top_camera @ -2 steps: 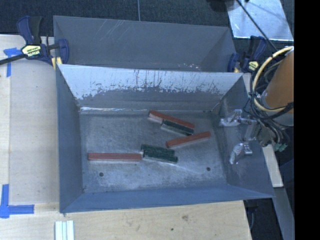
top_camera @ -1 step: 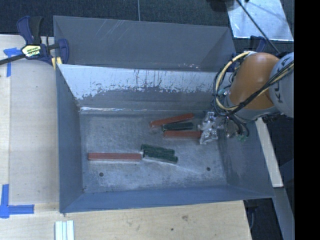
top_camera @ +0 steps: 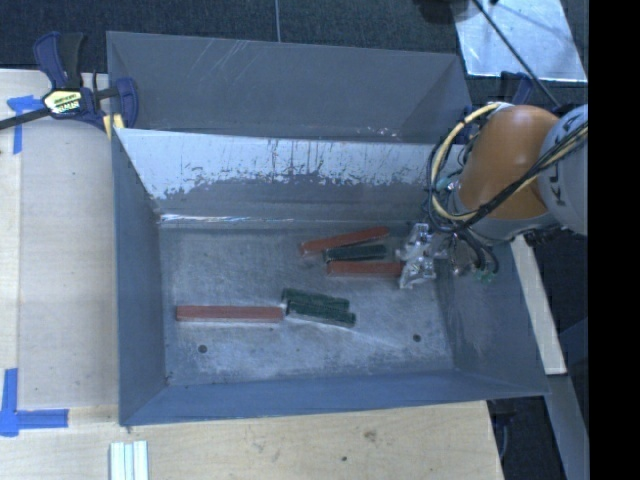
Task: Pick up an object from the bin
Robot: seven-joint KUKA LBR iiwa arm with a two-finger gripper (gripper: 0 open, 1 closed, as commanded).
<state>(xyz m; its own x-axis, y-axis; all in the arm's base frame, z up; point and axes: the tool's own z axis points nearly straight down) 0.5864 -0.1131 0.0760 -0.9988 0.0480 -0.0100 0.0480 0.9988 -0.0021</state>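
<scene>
Arm (top_camera: 560, 168) comes in from the right over the bin's (top_camera: 300, 98) right wall, wrist bent down and leftward. Orange cover (top_camera: 510, 163) on the wrist, with black and yellow cables (top_camera: 437, 173) looped round its left side. Gripper (top_camera: 416, 260) sits low at the right end of the bin floor, pointing left, right at the right-hand end of a small cluster. Jaw state: cannot tell, metal parts too jumbled there.

Cluster, mid-right of the floor, toward the far side: two red-brown sticks, far stick (top_camera: 345, 240) tilted, near stick (top_camera: 362, 267) level, with one dark green piece (top_camera: 355, 254) between them, all touching or just beside each other. Can't tell whether the gripper touches the near stick or is just beside it.

Nearer and to the left, well apart from the gripper: one red-brown stick (top_camera: 230, 314), two dark green pieces side by side at its right end.

Count: three red-brown long pieces, three dark green pieces.
</scene>
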